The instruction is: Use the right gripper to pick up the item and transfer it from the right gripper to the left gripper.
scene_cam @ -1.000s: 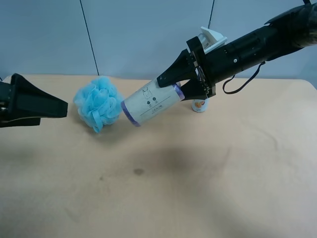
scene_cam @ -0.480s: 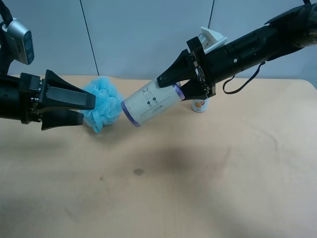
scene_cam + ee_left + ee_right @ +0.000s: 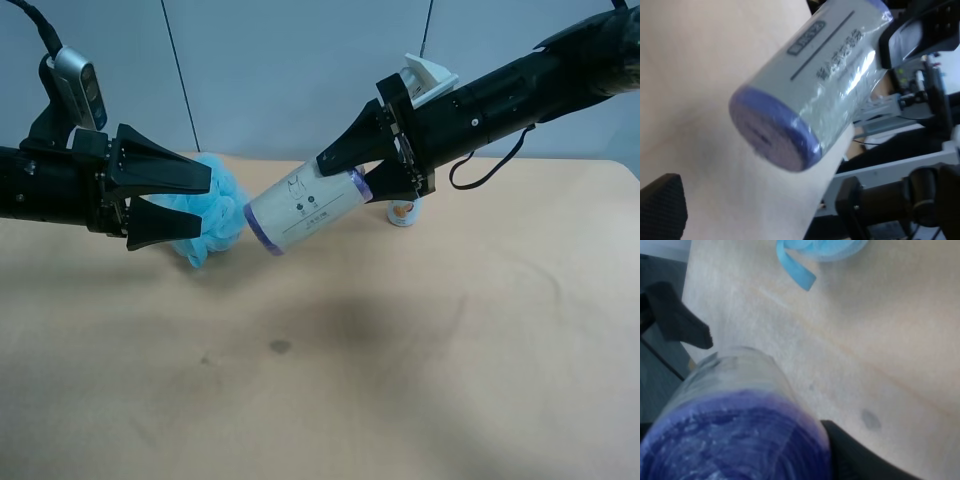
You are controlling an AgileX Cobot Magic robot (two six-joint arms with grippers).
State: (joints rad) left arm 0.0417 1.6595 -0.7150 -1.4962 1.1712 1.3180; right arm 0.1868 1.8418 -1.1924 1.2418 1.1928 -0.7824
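The item (image 3: pixel 303 211), a white roll in clear film with purple ends, hangs tilted above the table. The right gripper (image 3: pixel 356 176), on the arm with the white block, is shut on its upper end. In the right wrist view the roll's purple end (image 3: pixel 735 435) fills the near field. The left gripper (image 3: pixel 203 205), with the grey camera module, is open and points at the roll's lower end, a short gap away. In the left wrist view the roll (image 3: pixel 810 85) lies straight ahead, and one left fingertip (image 3: pixel 660 205) shows.
A fluffy light-blue bath pouf (image 3: pixel 226 208) sits on the tan table (image 3: pixel 400 350), partly behind the left gripper. A small white bottle (image 3: pixel 402 212) stands behind the right gripper, mostly hidden. A dark spot (image 3: pixel 280 346) marks the tabletop.
The left gripper has come in from the exterior view's left edge toward the roll, dipping a little, jaws open. The right arm and the roll have not moved.
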